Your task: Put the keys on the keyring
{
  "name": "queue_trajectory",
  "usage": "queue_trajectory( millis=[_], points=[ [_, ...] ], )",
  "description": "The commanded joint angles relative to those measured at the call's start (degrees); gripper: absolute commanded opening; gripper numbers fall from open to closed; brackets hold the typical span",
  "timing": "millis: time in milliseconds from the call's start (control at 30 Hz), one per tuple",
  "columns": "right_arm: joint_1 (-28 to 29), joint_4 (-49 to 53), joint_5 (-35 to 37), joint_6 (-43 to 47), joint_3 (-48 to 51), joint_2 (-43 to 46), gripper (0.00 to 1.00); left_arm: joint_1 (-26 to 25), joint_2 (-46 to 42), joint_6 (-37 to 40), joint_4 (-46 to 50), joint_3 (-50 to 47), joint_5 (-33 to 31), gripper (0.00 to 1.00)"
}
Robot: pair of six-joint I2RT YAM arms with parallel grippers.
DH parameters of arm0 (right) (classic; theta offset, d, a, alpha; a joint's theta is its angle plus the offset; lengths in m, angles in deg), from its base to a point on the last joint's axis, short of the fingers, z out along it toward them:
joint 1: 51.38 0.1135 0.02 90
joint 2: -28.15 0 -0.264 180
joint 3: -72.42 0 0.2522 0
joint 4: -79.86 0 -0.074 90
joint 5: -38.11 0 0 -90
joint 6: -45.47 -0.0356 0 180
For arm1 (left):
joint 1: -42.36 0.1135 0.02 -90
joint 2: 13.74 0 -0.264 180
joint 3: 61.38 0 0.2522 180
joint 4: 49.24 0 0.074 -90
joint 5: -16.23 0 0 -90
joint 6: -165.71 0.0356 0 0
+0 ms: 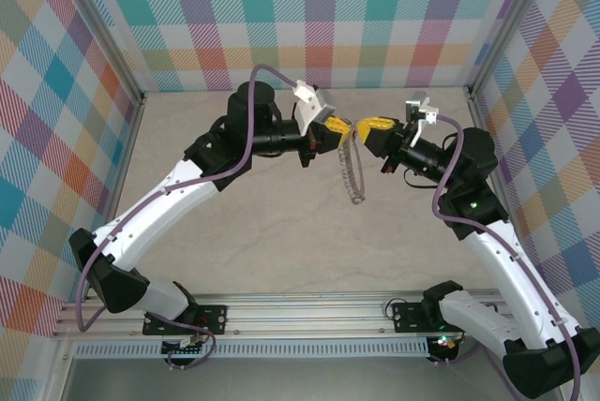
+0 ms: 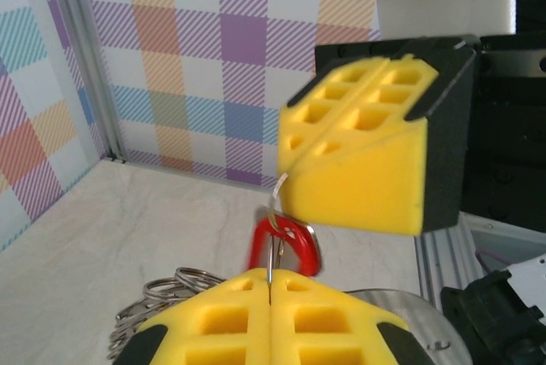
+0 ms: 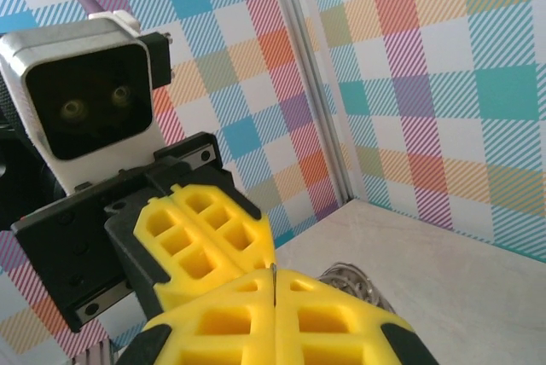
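My left gripper [image 1: 335,127] is pressed tight shut. It pinches the key [image 2: 271,264], a thin bit of metal poking out of the crack between its yellow pads [image 2: 217,322]. My right gripper [image 1: 370,126] is pressed shut too, tip to tip with the left one and very near it. A thin silver wire curls out of its crack and down to the red tag [image 2: 294,246]. I cannot tell what that wire belongs to.

The 2 grippers are up over the table [image 1: 253,242], near the back wall [image 1: 309,17]. The ring [image 1: 352,171] hangs just under the 2 tips. I see it from its edge, so it looks long and thin, with its long way running toward the arm bases. The grippers hold it up. The key points straight out from the left pads at the right gripper, tag end first.
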Motion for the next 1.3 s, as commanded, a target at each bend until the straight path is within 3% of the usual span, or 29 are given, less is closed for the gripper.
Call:
queue_trajectory(
  millis=[0, 867, 1267],
  points=[
    [0.32, -0.47, 0.87, 1.91, -1.68, 0.34, 0.0, -0.78, -0.04, 1.52, -0.71, 2.38, 1.41, 0.0],
    [1.6, 0.38, -3.74, 1.91, -2.25, -0.52, 0.0, -0.84, 0.44, 1.05, -1.3, 3.35, 1.07, 0.0],
    [1.64, 1.48, -1.79, 3.04, -1.2, -0.43, 0.0, -0.91, 0.17, 0.44, -2.26, 3.51, 1.32, 0.0]
  ],
)
